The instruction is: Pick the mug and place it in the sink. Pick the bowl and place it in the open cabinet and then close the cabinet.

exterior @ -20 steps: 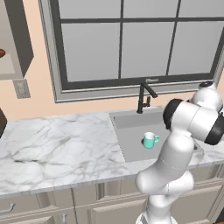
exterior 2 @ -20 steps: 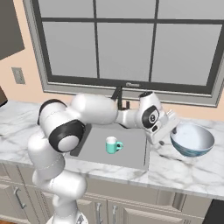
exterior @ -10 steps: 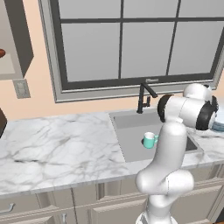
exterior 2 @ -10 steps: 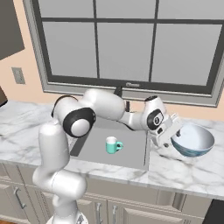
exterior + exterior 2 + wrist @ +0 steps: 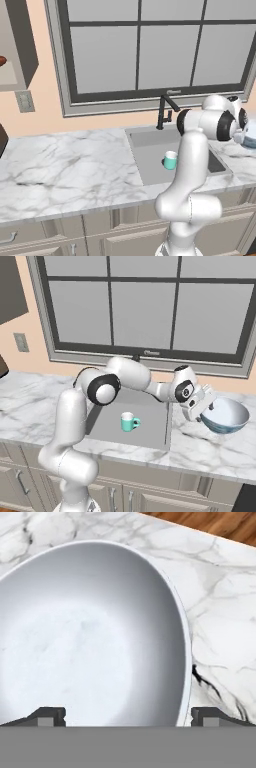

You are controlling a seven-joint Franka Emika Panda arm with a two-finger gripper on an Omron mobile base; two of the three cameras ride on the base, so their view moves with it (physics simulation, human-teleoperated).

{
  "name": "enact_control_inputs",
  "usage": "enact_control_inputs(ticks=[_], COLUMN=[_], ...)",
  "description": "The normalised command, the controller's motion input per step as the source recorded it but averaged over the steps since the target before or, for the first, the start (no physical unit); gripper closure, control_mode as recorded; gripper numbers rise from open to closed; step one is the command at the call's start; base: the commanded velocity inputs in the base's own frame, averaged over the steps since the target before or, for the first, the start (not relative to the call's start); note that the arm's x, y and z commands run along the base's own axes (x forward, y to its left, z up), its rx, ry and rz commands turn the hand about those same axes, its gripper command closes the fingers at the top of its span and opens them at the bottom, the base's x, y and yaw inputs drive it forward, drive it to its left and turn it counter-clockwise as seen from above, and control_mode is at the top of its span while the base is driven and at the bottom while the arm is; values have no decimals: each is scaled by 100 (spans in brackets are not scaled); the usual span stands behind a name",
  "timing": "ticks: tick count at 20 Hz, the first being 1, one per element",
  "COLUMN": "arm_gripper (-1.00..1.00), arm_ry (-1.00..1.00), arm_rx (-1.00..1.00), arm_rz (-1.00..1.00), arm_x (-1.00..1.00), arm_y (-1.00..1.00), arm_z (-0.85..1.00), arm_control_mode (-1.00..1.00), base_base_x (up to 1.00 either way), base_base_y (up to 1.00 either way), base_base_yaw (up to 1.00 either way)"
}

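The teal mug point(image 5: 170, 160) point(image 5: 129, 421) stands upright inside the grey sink point(image 5: 148, 158) point(image 5: 104, 423), apart from the arm. The white-and-blue bowl point(image 5: 228, 416) point(image 5: 249, 138) point(image 5: 90, 637) sits on the marble counter to the right of the sink. My gripper point(image 5: 205, 406) point(image 5: 130, 717) is open at the bowl's near rim. In the hand view one fingertip point(image 5: 48, 714) is over the bowl's inside and the other point(image 5: 212, 716) is outside the rim, over the marble. Nothing is gripped. The wall cabinet point(image 5: 21, 47) hangs at the upper left, its side facing me.
A black faucet point(image 5: 164, 111) rises behind the sink, below the window. The marble counter point(image 5: 65, 165) stretches left of the basin. Lower cabinets with handles point(image 5: 112, 498) run under the counter. Wooden floor point(image 5: 210, 524) shows beyond the counter's edge in the hand view.
The arm has stretched further right and the open gripper has come down onto the bowl's rim. The mug has stayed where it was, but the bowl has moved slightly to the right.
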Motion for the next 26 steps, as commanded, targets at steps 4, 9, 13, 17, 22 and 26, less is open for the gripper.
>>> enact_control_inputs(ticks=[4,9,13,17,22,26], arm_gripper=[100,100,100,100,100,100], arm_ry=[3,0,0,-7,0,0], arm_rx=[0,0,0,2,8,-4], arm_rz=[0,0,1,1,21,35], arm_x=[28,3,-22,-61,-43,-50], arm_y=[-14,-18,-11,37,66,69], arm_z=[-29,-22,-3,34,100,84], arm_control_mode=[-100,-100,-100,-100,-100,-100], base_base_x=[0,0,0,0,0,0], base_base_y=[0,0,0,0,0,0], base_base_yaw=[0,0,0,0,0,0])
